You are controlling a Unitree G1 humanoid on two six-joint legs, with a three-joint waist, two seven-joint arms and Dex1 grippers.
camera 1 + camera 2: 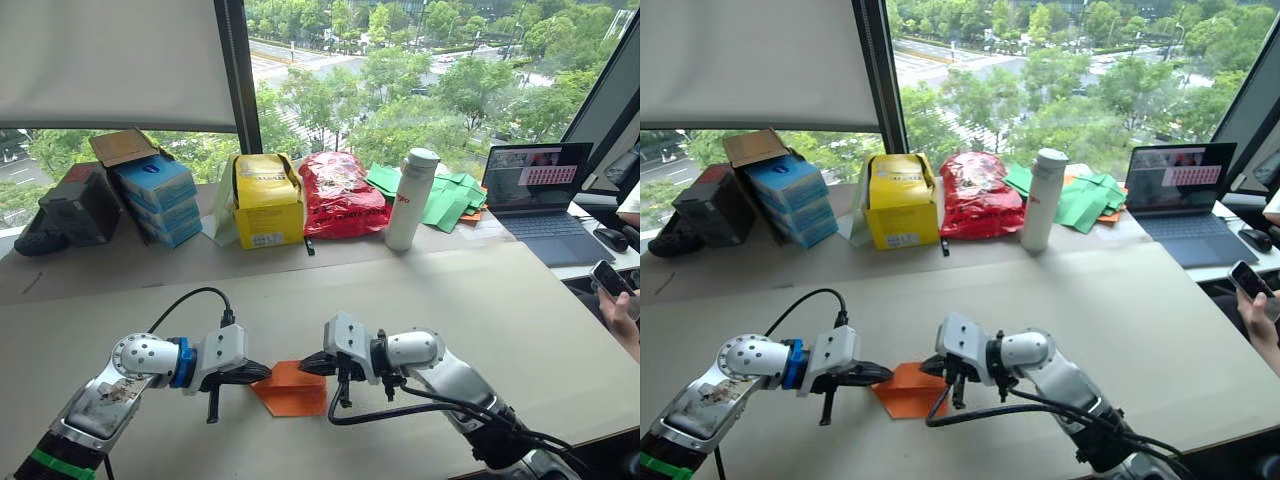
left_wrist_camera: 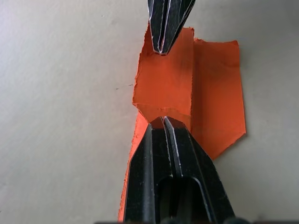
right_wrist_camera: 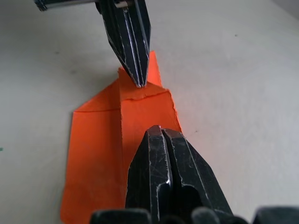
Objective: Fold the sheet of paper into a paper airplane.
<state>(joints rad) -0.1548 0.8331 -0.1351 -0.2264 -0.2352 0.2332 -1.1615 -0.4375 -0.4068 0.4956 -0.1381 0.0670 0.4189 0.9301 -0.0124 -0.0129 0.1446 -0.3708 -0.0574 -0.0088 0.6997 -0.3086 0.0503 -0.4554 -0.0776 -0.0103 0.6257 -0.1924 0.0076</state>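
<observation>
Low in the centre of the left eye frame, the partly folded, creased bright orange sheet of paper [image 1: 292,388] lies on the pale table [image 1: 480,300]. The left gripper [image 1: 262,372] and right gripper [image 1: 306,366] press onto it from opposite sides, each with its fingers closed together.

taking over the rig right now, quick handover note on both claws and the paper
Left claw: shut, tip pressing on the left edge of the sheet of paper.
Right claw: shut, tip pressing on the sheet's far right edge, facing the left claw.
Paper: lies on the table between the two claws, partly folded, with a raised flap and creases.
Done: first folds.
Left: the remaining folds; no narrow pointed plane yet.
</observation>
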